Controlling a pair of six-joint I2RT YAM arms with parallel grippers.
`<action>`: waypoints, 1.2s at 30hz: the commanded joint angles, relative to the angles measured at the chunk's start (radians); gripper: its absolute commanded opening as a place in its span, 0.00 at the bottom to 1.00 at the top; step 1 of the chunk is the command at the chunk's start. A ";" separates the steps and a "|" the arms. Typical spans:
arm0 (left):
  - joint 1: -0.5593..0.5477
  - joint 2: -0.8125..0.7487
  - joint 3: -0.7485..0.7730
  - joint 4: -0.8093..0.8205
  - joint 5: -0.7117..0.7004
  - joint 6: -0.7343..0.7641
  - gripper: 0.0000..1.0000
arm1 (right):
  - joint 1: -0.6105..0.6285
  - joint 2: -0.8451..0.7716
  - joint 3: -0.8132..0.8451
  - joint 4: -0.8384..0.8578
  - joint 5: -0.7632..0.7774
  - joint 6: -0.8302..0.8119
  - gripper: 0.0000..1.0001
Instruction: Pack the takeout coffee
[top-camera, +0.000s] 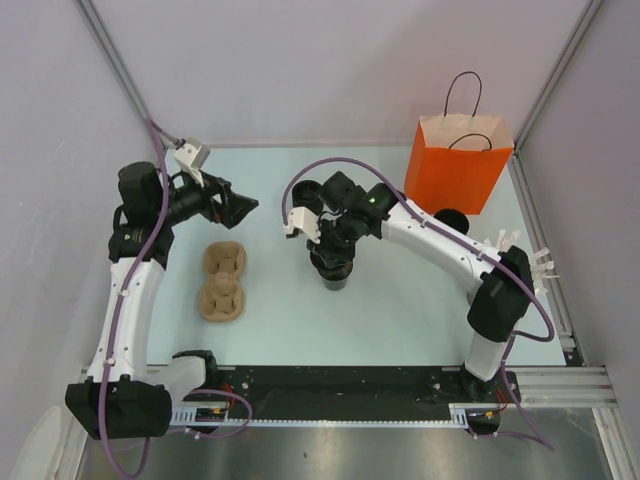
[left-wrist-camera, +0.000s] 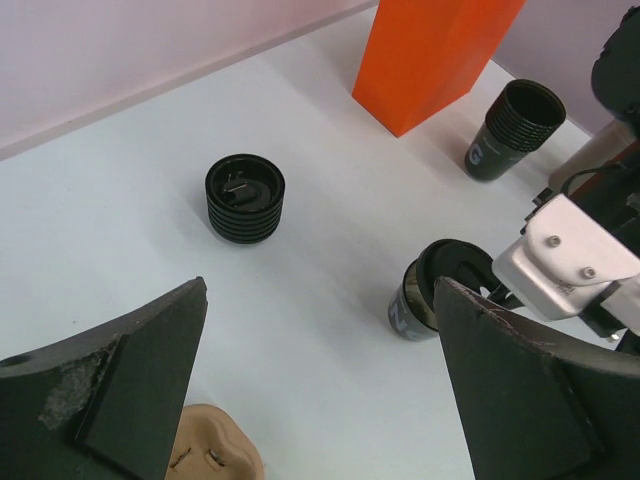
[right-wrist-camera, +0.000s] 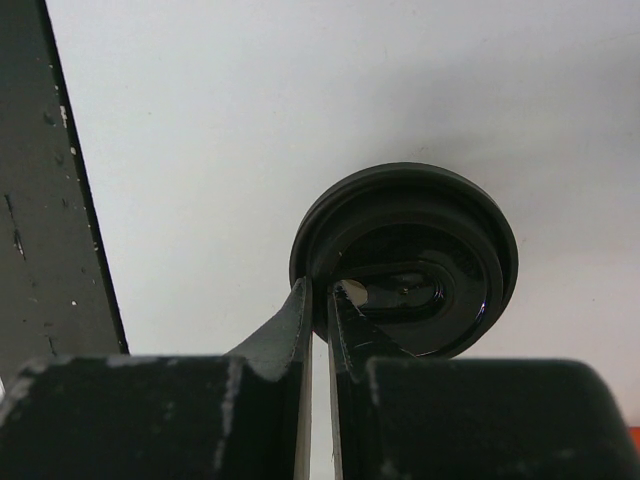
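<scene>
- The cup (top-camera: 336, 275) with the coffee stands upright on the table (top-camera: 400, 320), near the middle, and its round lid (right-wrist-camera: 405, 255) is on.
- The right gripper (right-wrist-camera: 322, 300) is above this cup. Its jaws are almost closed, with only a thin gap, and they pinch the near rim of the lid: one finger outside the rim, the other just inside.
- The left gripper (top-camera: 245, 207) is wide open and holds nothing. It hangs above the table, to the left of the cup and well apart from it.
- The brown tray (top-camera: 224, 282) lies flat on the table, left of the cup, below the left gripper.
- The orange bag (top-camera: 455, 170) stands upright at the far right, with its handles up.
- A second cup (left-wrist-camera: 515, 125), open on top, stands just beside the bag.
- A stack of black lids stands alone farther back, apart from the bag.
</scene>
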 joint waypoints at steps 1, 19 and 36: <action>0.005 -0.026 -0.024 0.063 -0.011 -0.014 1.00 | 0.000 0.027 -0.001 0.016 0.048 0.044 0.00; 0.005 -0.028 -0.068 0.089 0.010 -0.018 1.00 | 0.010 0.078 0.001 0.006 0.081 0.096 0.00; 0.005 -0.026 -0.077 0.096 0.021 -0.025 1.00 | 0.024 0.087 0.016 -0.044 0.094 0.078 0.00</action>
